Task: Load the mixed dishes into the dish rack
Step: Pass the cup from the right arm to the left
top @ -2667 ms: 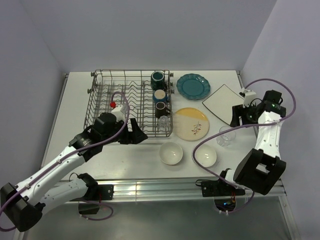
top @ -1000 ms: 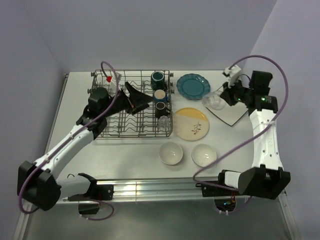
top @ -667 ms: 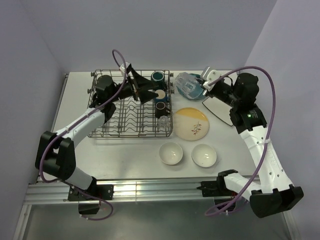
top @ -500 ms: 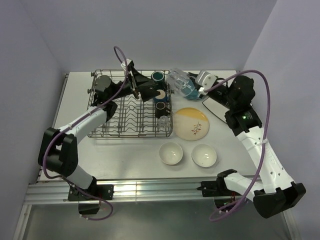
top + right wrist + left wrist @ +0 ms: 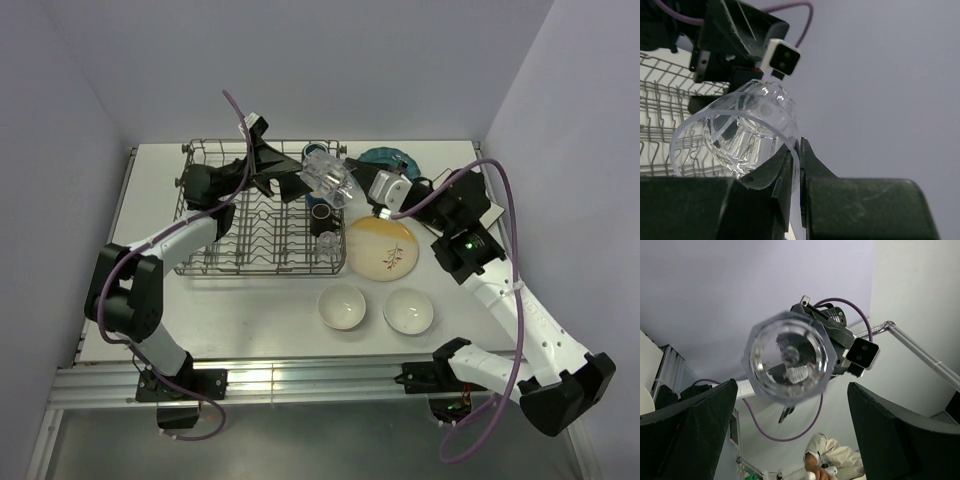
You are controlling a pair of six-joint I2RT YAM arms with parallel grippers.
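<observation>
A small clear glass point(image 5: 330, 180) hangs tilted in the air over the right end of the dish rack point(image 5: 260, 271). My right gripper point(image 5: 355, 196) is shut on its rim, one finger inside and one outside point(image 5: 798, 159). In the right wrist view the glass point(image 5: 740, 135) shows mouth-on. My left gripper point(image 5: 283, 172) is raised above the rack, open, and points at the glass. In the left wrist view the glass point(image 5: 787, 360) shows base-on just beyond the tips of the spread fingers point(image 5: 905, 435); it is not between them.
The rack's right column holds a dark mug point(image 5: 320, 212) and another clear glass point(image 5: 327, 243). Right of the rack lie a yellow-cream plate point(image 5: 383, 250) and a teal plate point(image 5: 400, 158), partly hidden. Two white bowls point(image 5: 342, 307) point(image 5: 409, 311) sit near the front.
My right arm has carried the glass leftward from over the teal plate to just in front of my left gripper. My left gripper has opened a little wider.
</observation>
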